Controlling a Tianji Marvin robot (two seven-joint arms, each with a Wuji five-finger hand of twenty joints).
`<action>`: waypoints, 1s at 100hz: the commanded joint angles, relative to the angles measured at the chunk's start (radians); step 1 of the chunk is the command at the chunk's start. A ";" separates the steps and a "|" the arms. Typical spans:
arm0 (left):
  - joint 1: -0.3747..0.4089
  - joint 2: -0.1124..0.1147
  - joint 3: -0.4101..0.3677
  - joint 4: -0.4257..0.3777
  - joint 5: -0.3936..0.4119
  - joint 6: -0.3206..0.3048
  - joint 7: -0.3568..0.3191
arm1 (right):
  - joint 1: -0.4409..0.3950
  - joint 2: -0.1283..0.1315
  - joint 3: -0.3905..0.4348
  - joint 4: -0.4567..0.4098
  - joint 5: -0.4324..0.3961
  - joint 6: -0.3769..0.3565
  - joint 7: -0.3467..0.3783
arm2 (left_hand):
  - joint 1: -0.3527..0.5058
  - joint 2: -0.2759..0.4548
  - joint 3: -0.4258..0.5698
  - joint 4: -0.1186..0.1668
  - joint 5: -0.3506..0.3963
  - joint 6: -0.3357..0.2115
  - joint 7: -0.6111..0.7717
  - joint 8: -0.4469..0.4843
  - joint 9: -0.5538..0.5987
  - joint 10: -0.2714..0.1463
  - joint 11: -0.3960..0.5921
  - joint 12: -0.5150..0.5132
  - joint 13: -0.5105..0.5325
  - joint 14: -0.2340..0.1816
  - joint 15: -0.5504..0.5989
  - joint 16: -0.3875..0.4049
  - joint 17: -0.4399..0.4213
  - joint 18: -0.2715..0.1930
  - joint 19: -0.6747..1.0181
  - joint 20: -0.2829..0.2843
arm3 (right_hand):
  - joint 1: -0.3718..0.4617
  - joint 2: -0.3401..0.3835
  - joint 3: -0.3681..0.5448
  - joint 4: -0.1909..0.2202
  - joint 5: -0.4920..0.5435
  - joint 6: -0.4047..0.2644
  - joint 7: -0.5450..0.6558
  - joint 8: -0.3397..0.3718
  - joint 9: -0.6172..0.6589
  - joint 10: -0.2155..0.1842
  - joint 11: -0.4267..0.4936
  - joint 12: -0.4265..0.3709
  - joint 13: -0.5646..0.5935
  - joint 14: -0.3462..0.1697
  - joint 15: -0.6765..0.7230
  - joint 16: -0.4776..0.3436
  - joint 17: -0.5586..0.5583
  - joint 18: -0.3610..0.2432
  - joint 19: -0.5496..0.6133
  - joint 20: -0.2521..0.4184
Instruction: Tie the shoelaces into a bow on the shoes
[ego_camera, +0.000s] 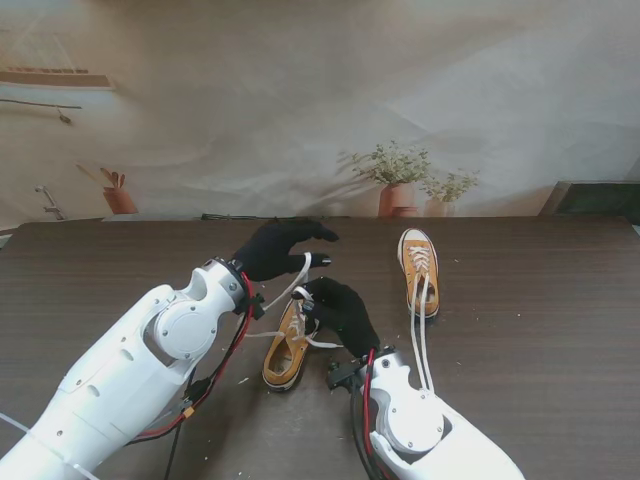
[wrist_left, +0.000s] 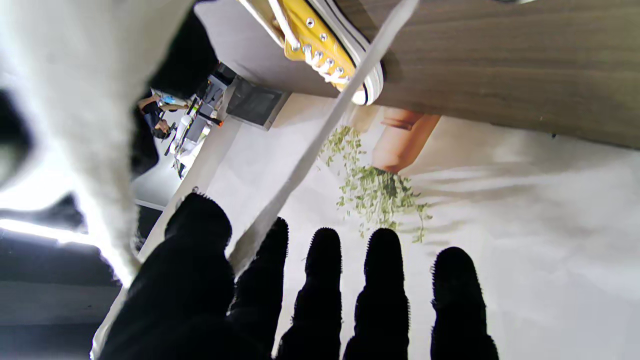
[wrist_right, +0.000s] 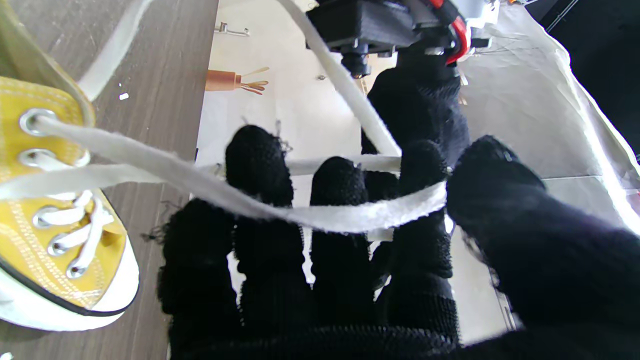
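Laces up at centre frame: left robot hand (ego_camera: 280, 250) is part open and right robot hand (ego_camera: 340, 310) pinches a lace (ego_camera: 297, 280) over the near shoe (ego_camera: 285, 350). No bow yet; far shoe (ego_camera: 418, 268) untied.

My left hand (ego_camera: 278, 250) sits mid-frame, fingers extended with thumb apart from the index, while my right hand (ego_camera: 343, 312), just lower right of it, curls its fingers (wrist_right: 260, 165) closed.

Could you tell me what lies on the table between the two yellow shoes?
Nothing: in the stand view, bare wood separates the near shoe from the far shoe, whose laces trail toward me.
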 joint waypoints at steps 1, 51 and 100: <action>0.008 0.000 -0.012 -0.033 -0.013 -0.006 -0.002 | -0.005 -0.005 0.004 -0.008 -0.007 0.005 -0.002 | -0.025 0.037 -0.034 -0.001 -0.030 -0.045 -0.015 -0.017 -0.024 0.006 -0.013 -0.018 -0.027 -0.008 -0.009 0.016 -0.005 -0.046 -0.007 0.017 | -0.034 0.016 0.026 -0.007 -0.033 0.021 -0.036 0.008 -0.022 0.001 -0.010 -0.004 -0.004 0.003 -0.010 0.006 -0.007 0.001 -0.011 0.010; 0.033 0.002 -0.010 -0.193 0.027 -0.020 0.005 | 0.016 0.021 -0.005 -0.011 0.001 0.053 0.093 | -0.032 0.039 -0.037 0.003 -0.020 -0.046 -0.019 -0.018 -0.011 0.006 -0.019 -0.024 -0.010 -0.008 -0.011 0.012 0.009 -0.043 -0.008 0.019 | -0.113 0.054 -0.052 0.123 -0.201 0.071 -0.225 0.223 -0.219 -0.004 0.005 0.001 -0.174 -0.030 -0.049 0.019 -0.155 -0.052 -0.074 0.009; -0.100 -0.011 0.112 -0.127 0.014 0.042 -0.020 | 0.026 0.038 -0.023 -0.002 -0.088 0.023 0.109 | -0.029 0.042 -0.033 0.007 -0.027 -0.043 -0.027 -0.017 -0.018 0.003 -0.022 -0.023 -0.015 -0.012 -0.011 0.013 0.007 -0.049 -0.005 0.017 | -0.106 -0.116 -0.037 0.101 -0.150 -0.005 -0.194 0.247 -0.259 -0.051 0.009 0.003 -0.199 -0.082 -0.085 0.028 -0.162 -0.095 -0.094 0.012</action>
